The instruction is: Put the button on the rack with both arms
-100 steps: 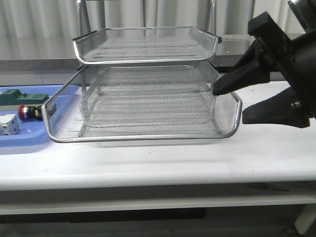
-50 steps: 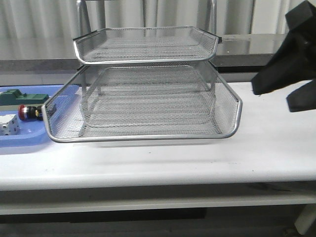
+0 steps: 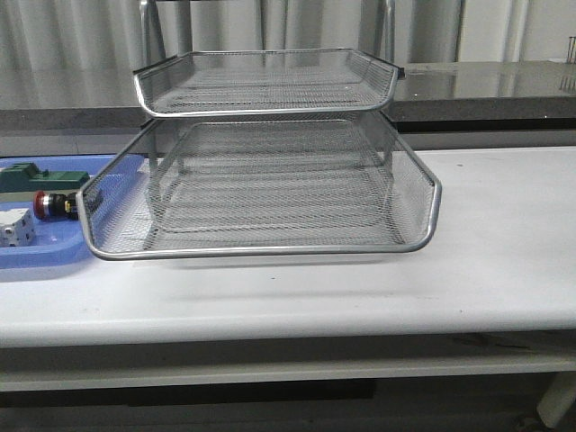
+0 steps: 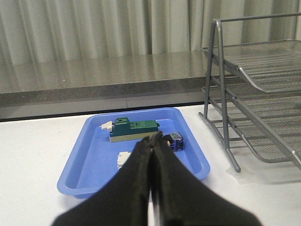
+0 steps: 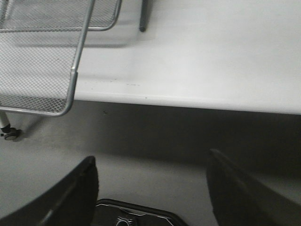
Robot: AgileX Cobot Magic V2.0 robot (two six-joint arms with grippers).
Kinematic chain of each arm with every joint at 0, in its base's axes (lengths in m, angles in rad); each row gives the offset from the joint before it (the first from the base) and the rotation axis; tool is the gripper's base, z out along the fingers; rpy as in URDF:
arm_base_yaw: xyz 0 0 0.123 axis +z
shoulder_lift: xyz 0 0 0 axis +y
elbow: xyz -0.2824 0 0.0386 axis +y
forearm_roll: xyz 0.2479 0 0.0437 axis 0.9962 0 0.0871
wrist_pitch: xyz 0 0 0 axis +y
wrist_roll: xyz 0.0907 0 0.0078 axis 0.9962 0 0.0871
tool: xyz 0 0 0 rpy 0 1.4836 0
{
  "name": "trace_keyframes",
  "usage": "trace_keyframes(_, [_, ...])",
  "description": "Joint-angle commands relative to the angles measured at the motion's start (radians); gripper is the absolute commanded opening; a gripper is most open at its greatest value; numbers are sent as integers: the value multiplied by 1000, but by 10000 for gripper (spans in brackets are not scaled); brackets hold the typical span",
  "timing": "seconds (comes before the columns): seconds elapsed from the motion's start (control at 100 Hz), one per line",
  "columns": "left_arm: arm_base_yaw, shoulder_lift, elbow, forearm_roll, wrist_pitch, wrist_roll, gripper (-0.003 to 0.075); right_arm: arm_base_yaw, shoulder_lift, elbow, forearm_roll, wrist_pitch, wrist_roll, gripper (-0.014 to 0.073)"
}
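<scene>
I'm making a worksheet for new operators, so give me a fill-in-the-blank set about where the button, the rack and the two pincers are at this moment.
1. The button lies in the ___ tray, left of the rack.
2. The left pincer has its fingers pressed ___.
3. The right pincer has its fingers spread ___, holding nothing.
4. In the front view, the number of robot arms visible is ___.

Missing words: blue; together; apart; zero

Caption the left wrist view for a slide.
Shut left pincer faces blue tray holding the button; rack beside.
</scene>
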Motion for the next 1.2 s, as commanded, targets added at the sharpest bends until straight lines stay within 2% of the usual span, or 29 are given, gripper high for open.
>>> trace_keyframes(0.0, [2,-33,56,-9,-75,-10,-21,-6,-55,-52,-72,19,65,496])
trace_keyframes(0.55, [2,-33,56,-9,-75,-10,-21,29,-309,-62,-191,232,67,494])
trace_keyframes(0.87, [2,-33,56,-9,-75,-10,-21,29,-367,-61,-229,214,67,485])
trace_keyframes(0.94, [2,-33,56,-9,-75,-10,-21,29,-367,-61,-231,211,67,437])
trace_keyframes(1.01, [2,-33,56,-9,-75,-10,-21,29,-367,-61,-231,204,67,352])
trace_keyframes(1.19, [2,-33,56,-9,-75,-10,-21,29,-367,-61,-231,199,67,47])
